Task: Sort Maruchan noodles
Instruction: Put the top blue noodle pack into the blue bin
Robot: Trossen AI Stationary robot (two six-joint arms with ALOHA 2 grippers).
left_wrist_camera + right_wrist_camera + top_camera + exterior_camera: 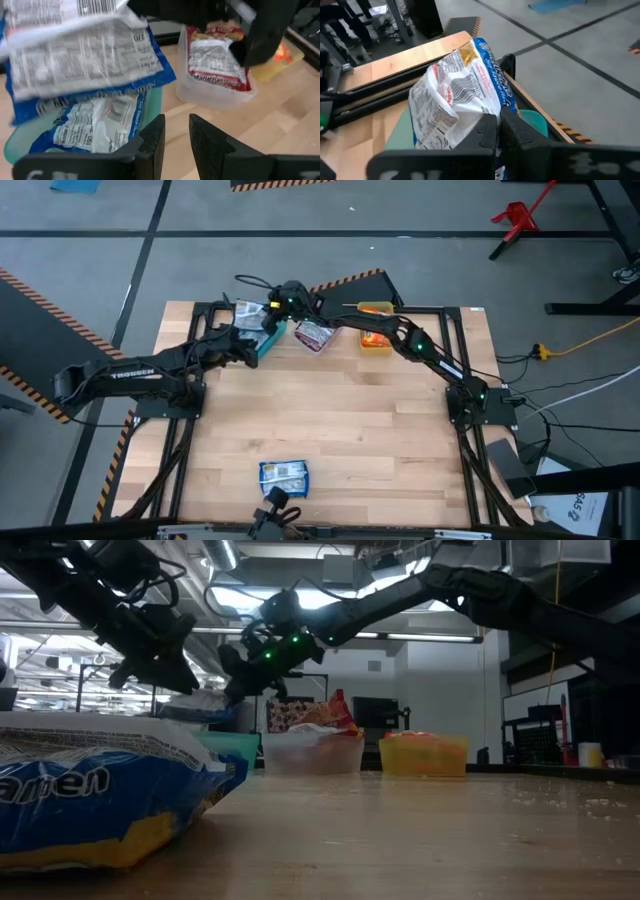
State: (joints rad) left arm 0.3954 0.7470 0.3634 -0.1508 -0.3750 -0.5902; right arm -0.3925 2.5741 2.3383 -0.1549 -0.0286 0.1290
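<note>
My right gripper (499, 125) reaches across the table's far side and is shut on a blue Maruchan packet (460, 95), which hovers over the green bin (268, 342) at the far left. That bin (152, 102) holds more blue packets (95, 125). A red packet (215, 60) leans in the clear bin (315, 337). The yellow bin (376, 348) holds an orange one. Another blue packet (283, 474) lies flat near the front edge. My left gripper (176, 132) stands open just in front of the green bin, with nothing between its fingers. My right gripper pinches the blue packet by one end (482, 117) between its two fingers. The fingers come from the table's right side, slanting a little downward. The packet juts out ahead of them, crumpled and printed back up, clear of the green bin below.
The three bins stand in a row along the far edge, green, clear, then yellow (425, 755). Bare wood stretches between them and the packet (90, 790) at the front. Both arms crowd the far left corner.
</note>
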